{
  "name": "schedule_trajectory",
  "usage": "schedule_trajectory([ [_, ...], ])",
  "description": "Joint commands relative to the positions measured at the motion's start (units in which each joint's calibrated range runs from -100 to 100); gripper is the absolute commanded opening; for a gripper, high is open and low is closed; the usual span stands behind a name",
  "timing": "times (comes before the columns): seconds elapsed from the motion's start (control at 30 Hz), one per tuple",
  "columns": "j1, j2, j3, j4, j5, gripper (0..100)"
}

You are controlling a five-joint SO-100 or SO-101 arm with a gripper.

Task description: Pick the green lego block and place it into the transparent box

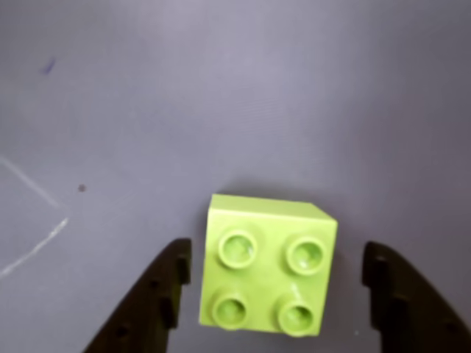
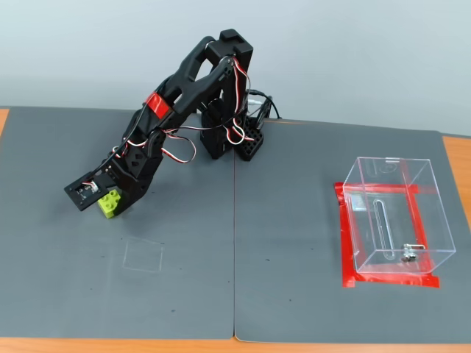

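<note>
The green lego block (image 1: 268, 265) is a lime brick with four studs, standing on the grey mat. My gripper (image 1: 278, 254) is open, one black finger on each side of the block with a small gap at both sides. In the fixed view the gripper (image 2: 107, 200) is low over the block (image 2: 111, 206) at the left of the mat. The transparent box (image 2: 434, 220) stands empty at the right, edged by red tape (image 2: 388, 281), far from the gripper.
The arm's base (image 2: 232, 140) with cables stands at the back centre. A faint square outline (image 2: 143, 256) is drawn on the mat in front of the block. A seam (image 2: 235, 257) splits the two mats. Wooden table edge (image 2: 456, 158) shows at the right.
</note>
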Motion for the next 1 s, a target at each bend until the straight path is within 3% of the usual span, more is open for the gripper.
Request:
schedule_trajectory([
  [0.0, -0.4, -0.4, -2.7, 1.8, 0.0, 26],
  [0.27, -0.4, -0.4, -3.0, 2.2, 0.1, 26],
  [0.47, -0.4, -0.4, -3.0, 2.2, 0.1, 13],
  [0.67, -0.4, -0.4, -2.9, 2.1, 0.2, 5],
  [0.97, -1.1, -1.8, -3.0, 2.2, 0.4, 4],
])
